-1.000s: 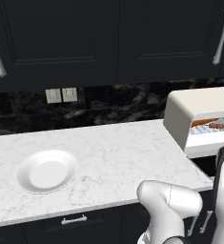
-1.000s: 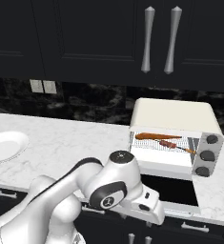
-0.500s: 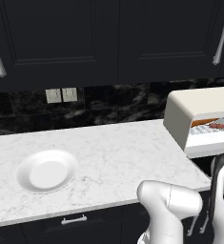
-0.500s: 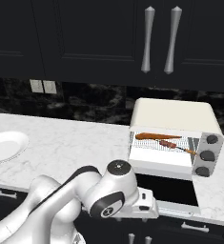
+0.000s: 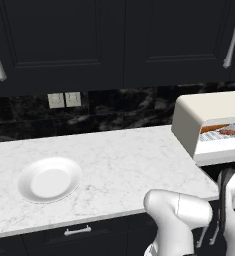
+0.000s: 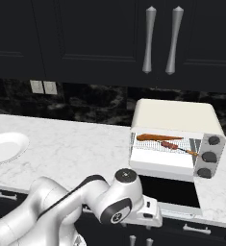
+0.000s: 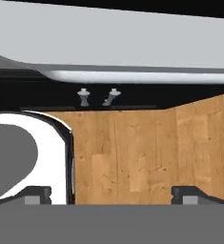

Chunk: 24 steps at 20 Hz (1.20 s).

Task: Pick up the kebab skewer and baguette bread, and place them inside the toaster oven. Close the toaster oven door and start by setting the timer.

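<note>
Wood floor (image 7: 132, 157) under gripper (image 7: 111, 193), jaws spread wide, empty, touching nothing; toaster oven door (image 6: 169, 192) down.

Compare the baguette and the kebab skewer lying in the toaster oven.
The baguette bread is a plain, thicker orange-brown loaf; the kebab skewer is a thin stick carrying reddish meat chunks. The baguette bread lies further back and left, the kebab skewer nearer the front and right. Both rest on the wire rack of the toaster oven.
</note>
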### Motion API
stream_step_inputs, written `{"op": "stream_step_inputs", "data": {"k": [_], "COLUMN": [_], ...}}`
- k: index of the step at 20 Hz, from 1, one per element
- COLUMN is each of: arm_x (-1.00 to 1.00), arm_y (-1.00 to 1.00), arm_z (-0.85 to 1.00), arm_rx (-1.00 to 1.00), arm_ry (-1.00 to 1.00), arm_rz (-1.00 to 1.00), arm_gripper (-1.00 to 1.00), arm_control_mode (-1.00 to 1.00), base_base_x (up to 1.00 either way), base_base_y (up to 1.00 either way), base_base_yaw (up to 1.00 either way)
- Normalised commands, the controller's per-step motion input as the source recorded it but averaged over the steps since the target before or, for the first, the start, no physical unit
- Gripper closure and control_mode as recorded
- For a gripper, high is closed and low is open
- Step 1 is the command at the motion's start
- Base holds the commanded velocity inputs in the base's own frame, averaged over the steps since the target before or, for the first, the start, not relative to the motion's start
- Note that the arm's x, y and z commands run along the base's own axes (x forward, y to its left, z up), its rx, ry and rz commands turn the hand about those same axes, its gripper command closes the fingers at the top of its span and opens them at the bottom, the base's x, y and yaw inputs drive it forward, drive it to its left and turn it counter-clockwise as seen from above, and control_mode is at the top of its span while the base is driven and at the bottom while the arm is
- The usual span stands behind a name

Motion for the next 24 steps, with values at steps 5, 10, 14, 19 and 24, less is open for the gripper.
{"op": "stream_step_inputs", "data": {"k": [5, 10, 14, 19, 24], "arm_x": [0.6, 0.74, 0.68, 0.62, 0.72], "arm_y": [-0.12, -0.01, -0.02, 0.0, 0.22], "arm_z": [-0.28, -0.12, 0.05, 0.3, 0.44], "arm_rx": [0.0, 0.0, 0.0, 0.0, 0.0], "arm_ry": [0.0, 0.0, -0.04, -0.24, -0.41], "arm_rz": [-0.13, -0.11, -0.07, -0.08, -0.04], "arm_gripper": [-1.0, -1.0, -1.0, -1.0, -1.0], "arm_control_mode": [-1.0, -1.0, -1.0, -1.0, -1.0], "base_base_x": [0.0, 0.0, 0.0, 0.0, 0.0], "base_base_y": [0.0, 0.0, 0.0, 0.0, 0.0], "base_base_yaw": [0.0, 0.0, 0.0, 0.0, 0.0]}}
